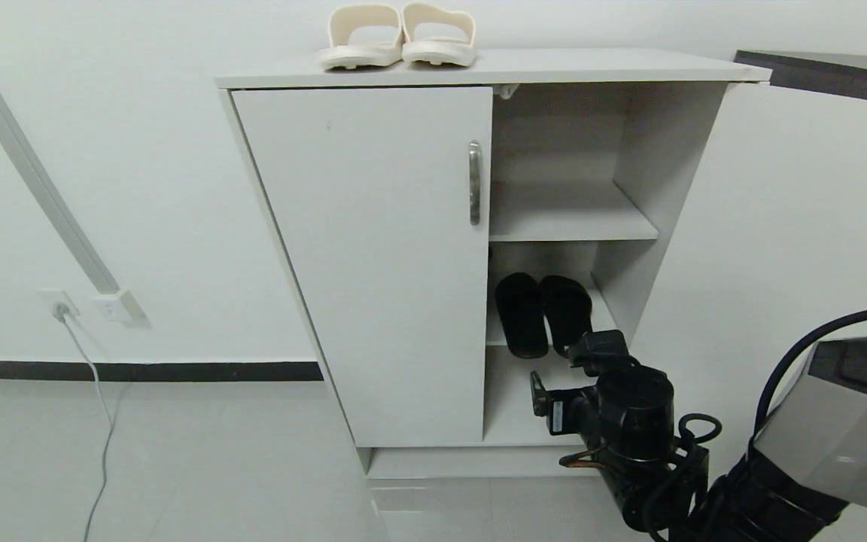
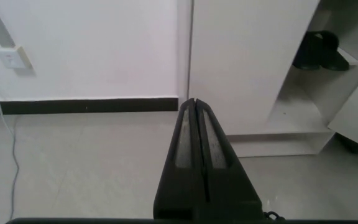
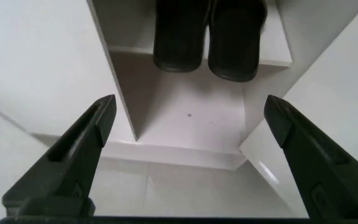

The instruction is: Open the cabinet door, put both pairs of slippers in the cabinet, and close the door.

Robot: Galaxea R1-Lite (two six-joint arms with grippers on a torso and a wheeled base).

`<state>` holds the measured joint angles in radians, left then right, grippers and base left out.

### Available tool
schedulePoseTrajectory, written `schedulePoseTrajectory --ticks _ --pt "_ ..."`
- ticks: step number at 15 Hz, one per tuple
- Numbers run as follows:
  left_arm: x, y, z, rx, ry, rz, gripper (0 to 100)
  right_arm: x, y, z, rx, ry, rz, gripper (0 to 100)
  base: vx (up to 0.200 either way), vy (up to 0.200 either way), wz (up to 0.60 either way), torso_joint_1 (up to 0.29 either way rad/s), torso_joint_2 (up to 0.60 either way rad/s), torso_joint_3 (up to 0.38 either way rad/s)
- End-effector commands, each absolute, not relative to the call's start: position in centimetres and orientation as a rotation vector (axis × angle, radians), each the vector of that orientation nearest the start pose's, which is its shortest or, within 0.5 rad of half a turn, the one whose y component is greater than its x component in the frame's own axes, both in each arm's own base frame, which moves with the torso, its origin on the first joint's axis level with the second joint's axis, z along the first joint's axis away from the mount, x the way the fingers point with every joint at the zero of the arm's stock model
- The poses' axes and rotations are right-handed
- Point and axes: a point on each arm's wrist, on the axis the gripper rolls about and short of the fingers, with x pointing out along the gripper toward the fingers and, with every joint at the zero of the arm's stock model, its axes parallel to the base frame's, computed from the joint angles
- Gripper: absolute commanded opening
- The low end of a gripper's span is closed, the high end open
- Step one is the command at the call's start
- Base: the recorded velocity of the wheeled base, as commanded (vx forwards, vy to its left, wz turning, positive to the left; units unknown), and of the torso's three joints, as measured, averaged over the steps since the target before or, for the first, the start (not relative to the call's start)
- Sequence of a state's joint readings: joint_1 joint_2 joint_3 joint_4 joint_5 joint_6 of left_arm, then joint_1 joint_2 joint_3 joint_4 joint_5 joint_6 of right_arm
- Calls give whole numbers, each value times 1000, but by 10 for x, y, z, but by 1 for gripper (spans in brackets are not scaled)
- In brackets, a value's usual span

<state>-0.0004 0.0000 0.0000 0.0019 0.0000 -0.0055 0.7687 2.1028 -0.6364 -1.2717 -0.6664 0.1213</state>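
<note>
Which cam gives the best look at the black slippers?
Head view: nearly the whole pair of black slippers shows side by side inside the open cabinet. Right wrist view is closer but cuts them to their near ends. Left wrist view has them small and far off.

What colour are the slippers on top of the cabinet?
The slippers are cream; the head view shows them best.
</note>
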Motion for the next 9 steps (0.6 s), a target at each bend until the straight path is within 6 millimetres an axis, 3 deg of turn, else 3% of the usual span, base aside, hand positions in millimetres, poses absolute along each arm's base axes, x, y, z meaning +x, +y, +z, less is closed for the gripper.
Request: schedulePoseTrajectory --ticks 1,9 --pt "-23 0 75 -6 3 0 0 255 228 73 -8 154 96 100 0 200 0 2 2 2" --pt "-23 0 75 -6 3 -2 0 253 229 74 -5 152 104 100 0 200 0 0 1 3"
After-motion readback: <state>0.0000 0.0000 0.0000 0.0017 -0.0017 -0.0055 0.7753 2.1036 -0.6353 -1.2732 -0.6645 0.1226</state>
